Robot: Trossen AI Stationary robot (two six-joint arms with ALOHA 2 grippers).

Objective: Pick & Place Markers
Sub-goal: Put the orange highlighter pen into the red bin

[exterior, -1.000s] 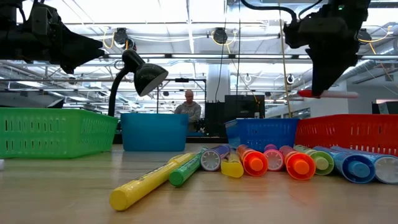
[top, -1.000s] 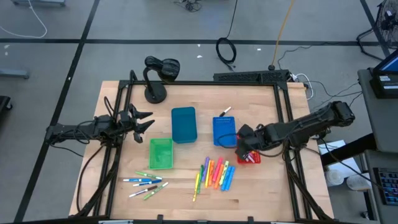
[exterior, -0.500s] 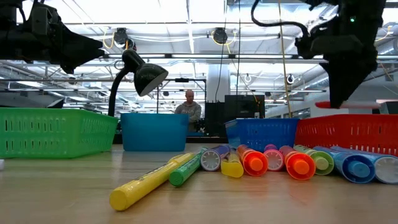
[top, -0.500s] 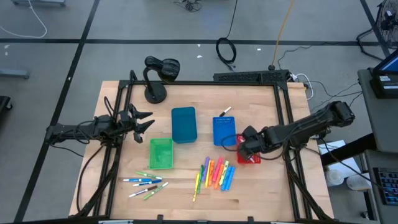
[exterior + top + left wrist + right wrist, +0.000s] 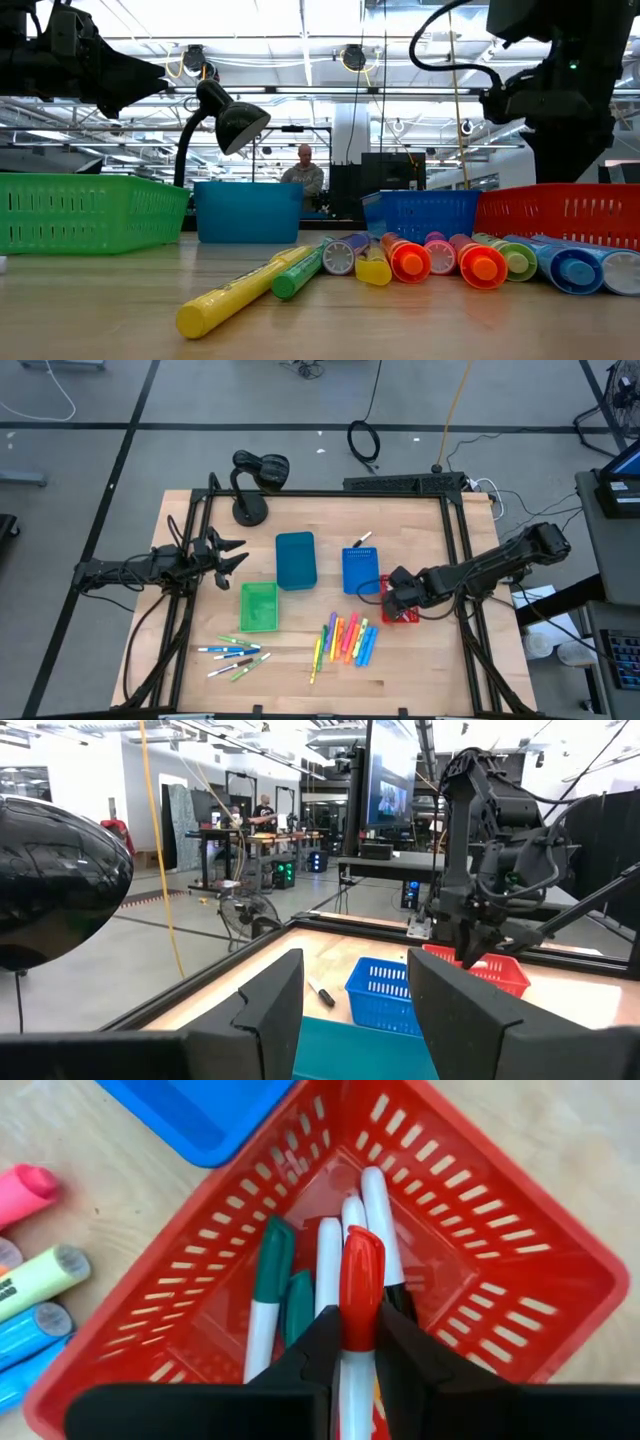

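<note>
Right end effector (image 5: 358,1342) has dropped into the red bin (image 5: 520,1250), fingers pinched on a red-capped marker (image 5: 359,1295) (not released yet), above other markers lying there. Drop-off looks imminent. Left end effector (image 5: 225,554) waits half-open, empty, near the bench's (image 5: 420,660) left edge.

Right arm reaches in from 3 o'clock, right gripper (image 5: 357,1342) pointed down, fingers pinched on a red-capped marker (image 5: 360,1285). Left arm waits at 9 o'clock, left gripper (image 5: 228,555) fingers parted.
</note>
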